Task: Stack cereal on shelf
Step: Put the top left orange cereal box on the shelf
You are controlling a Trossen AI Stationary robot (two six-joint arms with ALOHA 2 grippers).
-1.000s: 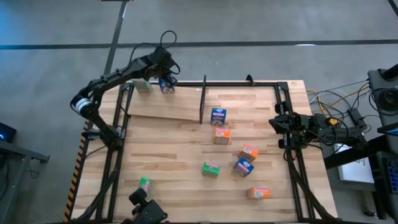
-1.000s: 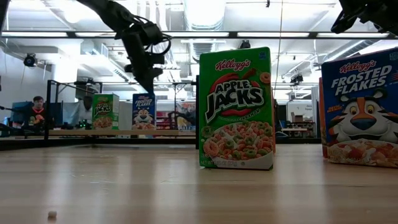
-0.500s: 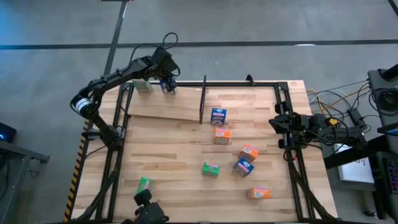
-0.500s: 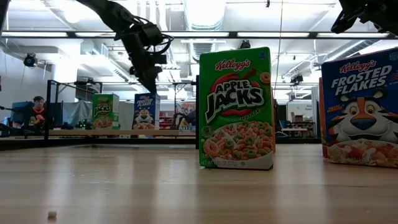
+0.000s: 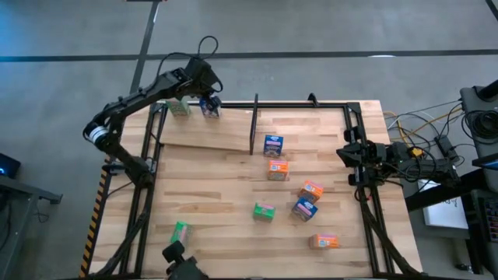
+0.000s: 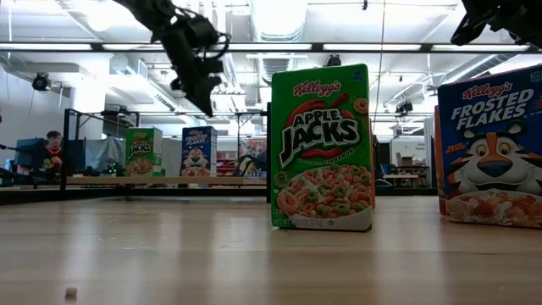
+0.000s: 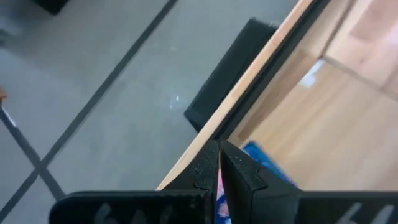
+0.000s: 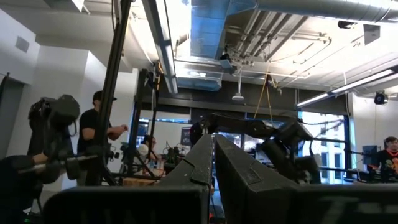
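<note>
Your left claw (image 5: 208,99), pinched closed and empty, hangs above the small blue cardboard cereal box (image 5: 208,108) standing on the light wooden shelf (image 5: 204,134); your right claw (image 5: 343,155) waits closed.

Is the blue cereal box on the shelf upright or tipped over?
Upright. In the low view the blue box stands on its base on the shelf, beside the green box, front panel readable.
</note>
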